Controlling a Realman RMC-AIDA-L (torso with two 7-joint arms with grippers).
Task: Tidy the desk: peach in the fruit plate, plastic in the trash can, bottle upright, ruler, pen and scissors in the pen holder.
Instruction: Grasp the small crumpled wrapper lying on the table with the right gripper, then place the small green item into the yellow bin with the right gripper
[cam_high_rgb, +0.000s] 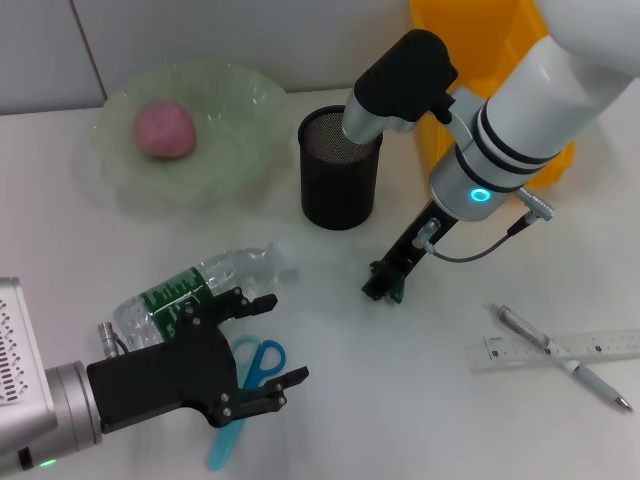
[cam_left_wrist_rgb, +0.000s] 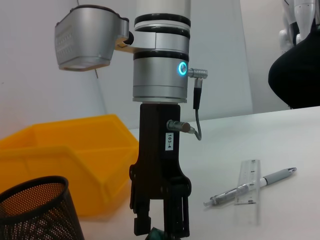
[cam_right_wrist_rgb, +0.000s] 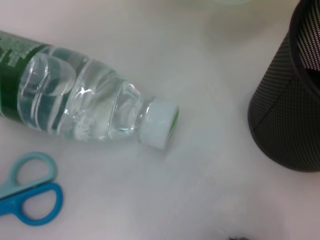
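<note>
A pink peach (cam_high_rgb: 165, 130) lies in the green glass fruit plate (cam_high_rgb: 240, 90) at the back left. The black mesh pen holder (cam_high_rgb: 340, 190) stands mid-table, with the yellow trash can (cam_high_rgb: 440, 30) behind it to the right. A clear bottle (cam_high_rgb: 215, 280) with a green label lies on its side. Blue scissors (cam_high_rgb: 262, 360) lie partly under my left gripper (cam_high_rgb: 287, 338), which hovers open above both. My right gripper (cam_high_rgb: 385, 285) points down onto the table, right of the bottle cap and in front of the holder. A pen (cam_high_rgb: 570, 365) lies across a clear ruler (cam_high_rgb: 600, 347) at the right. I can make out the plastic of the bottle.
The left wrist view shows my right gripper (cam_left_wrist_rgb: 160, 230) upright on the table, with the pen holder (cam_left_wrist_rgb: 37, 210) and trash can (cam_left_wrist_rgb: 65, 150) beside it and the pen (cam_left_wrist_rgb: 277, 175) and ruler (cam_left_wrist_rgb: 248, 210) beyond. The right wrist view shows the bottle (cam_right_wrist_rgb: 75, 105), scissors (cam_right_wrist_rgb: 25, 195) and holder (cam_right_wrist_rgb: 290, 110).
</note>
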